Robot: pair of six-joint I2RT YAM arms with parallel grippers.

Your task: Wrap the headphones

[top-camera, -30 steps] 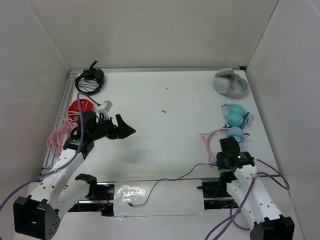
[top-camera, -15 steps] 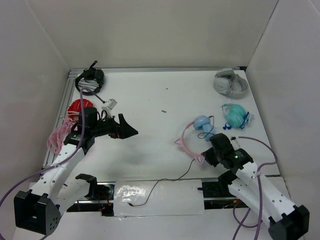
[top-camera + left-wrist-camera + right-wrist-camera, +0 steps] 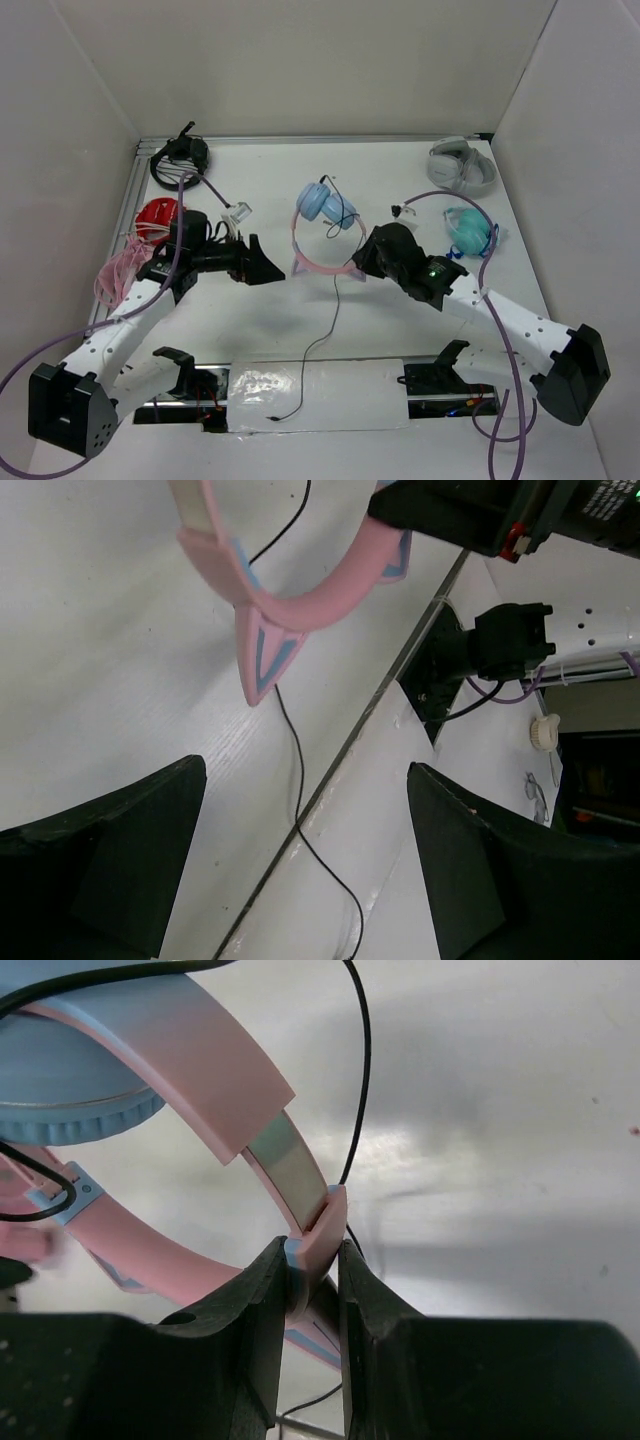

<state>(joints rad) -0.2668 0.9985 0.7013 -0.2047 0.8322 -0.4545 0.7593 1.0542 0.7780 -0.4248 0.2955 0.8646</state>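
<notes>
Top view, headphones: the headphones (image 3: 322, 215) are mid-frame, a bit above centre of the table (image 3: 400, 330). The light blue ear cups (image 3: 314, 200) are up top and the pink headband (image 3: 318, 266) curves below them.
Top view, right gripper: the right gripper (image 3: 362, 262) is clamped on the headband's right end.
Top view, left gripper: the left gripper (image 3: 265, 262) sits just left of the headband, spread, holding nothing.
Top view, cable: a thin black cable (image 3: 333, 310) trails down toward the bottom edge.
Left wrist: jaws wide apart, only table and cable between them. A pink cat ear (image 3: 262, 652) is at upper middle.
Right wrist: fingers nearly together, pinching the headband at centre frame. An ear cup is at upper left.
</notes>
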